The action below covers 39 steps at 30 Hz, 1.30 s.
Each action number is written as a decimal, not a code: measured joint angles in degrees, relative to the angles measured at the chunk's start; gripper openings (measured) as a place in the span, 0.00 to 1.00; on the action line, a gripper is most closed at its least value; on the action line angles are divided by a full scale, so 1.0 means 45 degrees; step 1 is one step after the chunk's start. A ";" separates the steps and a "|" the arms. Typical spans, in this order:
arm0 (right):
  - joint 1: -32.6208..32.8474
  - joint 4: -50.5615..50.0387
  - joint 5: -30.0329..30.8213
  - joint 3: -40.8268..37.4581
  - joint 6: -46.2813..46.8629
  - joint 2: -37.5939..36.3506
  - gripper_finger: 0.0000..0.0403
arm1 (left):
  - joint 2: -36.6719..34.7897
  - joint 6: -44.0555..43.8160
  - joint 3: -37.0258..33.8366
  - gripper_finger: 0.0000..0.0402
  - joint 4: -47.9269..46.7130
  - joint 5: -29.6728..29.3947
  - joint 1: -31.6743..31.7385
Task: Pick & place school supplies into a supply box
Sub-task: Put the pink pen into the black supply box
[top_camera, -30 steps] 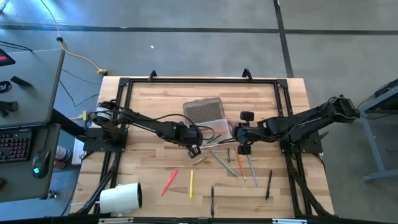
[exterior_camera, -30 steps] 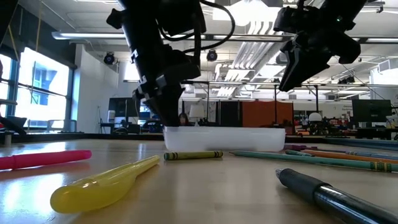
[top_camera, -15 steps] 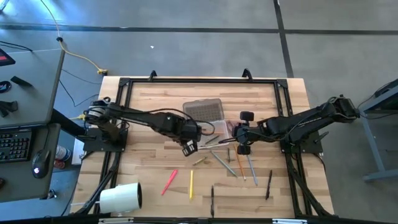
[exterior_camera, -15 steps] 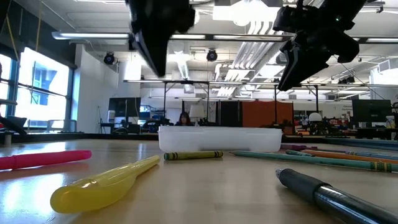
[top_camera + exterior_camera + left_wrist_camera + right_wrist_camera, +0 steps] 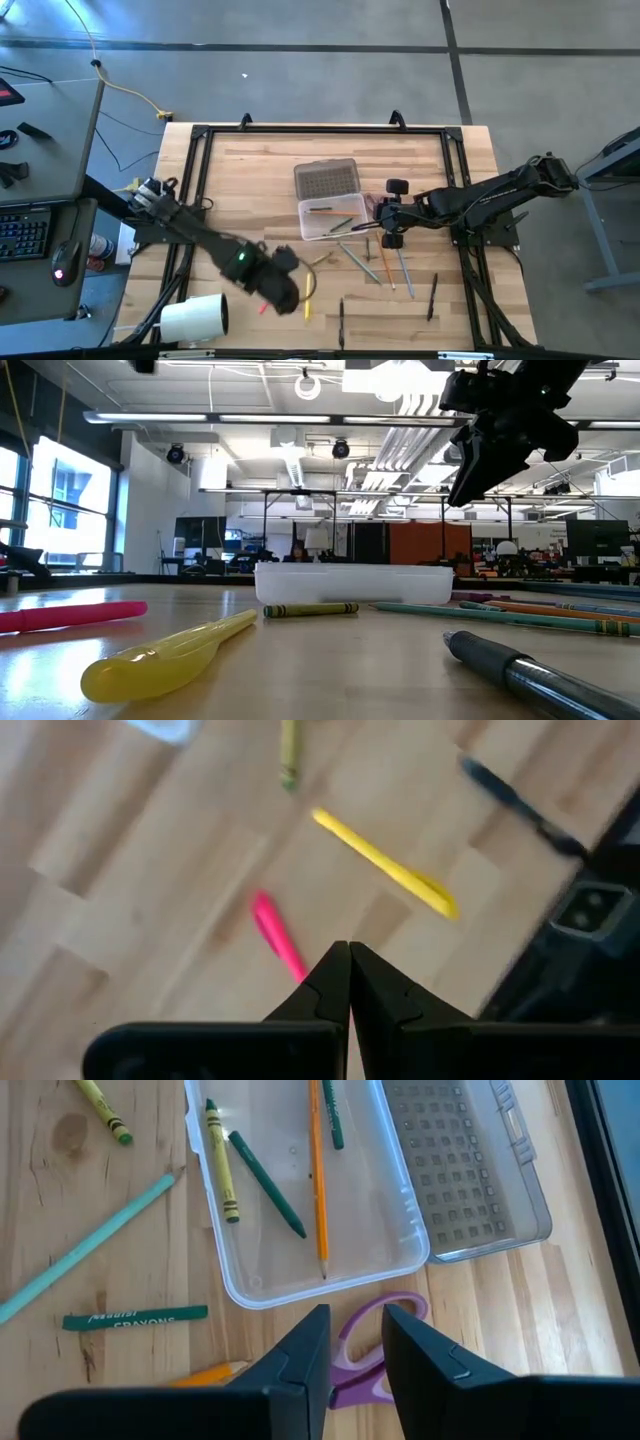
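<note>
Lying open, clear supply box (image 5: 300,1200) holding pencil, crayons.

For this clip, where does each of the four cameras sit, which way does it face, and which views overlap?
High: overhead, straight down; both arms, supply box.
Low: table height, level across; yellow pen near, the right arm's gripper overhead.
Left wrist: down past left gripper, fingers together, at the pink pen.
Right wrist: down past right gripper, fingers apart, at the purple scissors.
Shared: the supply box in high, low and right wrist.
</note>
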 joint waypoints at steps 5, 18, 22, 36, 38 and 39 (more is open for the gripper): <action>0.0000 0.0159 0.0000 0.0000 0.0007 0.0000 0.19 | 0.0541 -0.0983 0.0000 0.11 -0.0051 0.0028 -0.0745; 0.0000 0.0469 -0.0010 0.0000 -0.0564 0.0000 0.19 | 0.2939 -0.0259 -0.0010 0.34 -0.0315 0.1611 -0.0228; 0.0000 0.0469 -0.0009 0.0000 -0.0719 0.0000 0.19 | 0.3587 0.0009 -0.0010 0.39 -0.0513 0.2050 0.0132; 0.0000 0.0608 -0.0008 0.0000 -0.0802 0.0000 0.19 | 0.4064 0.0414 -0.0703 0.40 -0.0050 0.2691 0.0362; 0.0000 0.0624 -0.0010 0.0000 -0.0802 0.0000 0.19 | 0.4070 0.0412 -0.0969 0.40 0.0081 0.2851 0.0362; 0.0000 0.0620 -0.0010 0.0000 -0.0802 0.0000 0.19 | 0.4069 0.0409 -0.1145 0.40 0.0100 0.2932 0.0362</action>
